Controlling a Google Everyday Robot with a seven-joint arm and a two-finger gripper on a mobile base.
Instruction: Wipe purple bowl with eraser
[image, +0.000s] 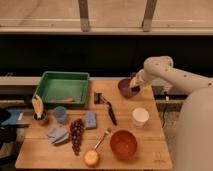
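Note:
The purple bowl (125, 88) is small, round and dark, and sits at the far right of the wooden table (150, 145). My gripper (134, 82) reaches in from the right on a white arm and is over the bowl's right rim. A small pale yellowish-tan block, the eraser (133, 80), shows at the gripper's tip, at the bowl's edge. The gripper appears closed around it.
A green tray (64, 86) stands at the back left. A black-handled knife (109, 111) with a small black block (97, 97) lies mid-table. A white cup (140, 116) and orange bowl (123, 144) sit right of centre. Grapes (76, 134), blue cloths (58, 134) and a spoon (101, 140) lie in front.

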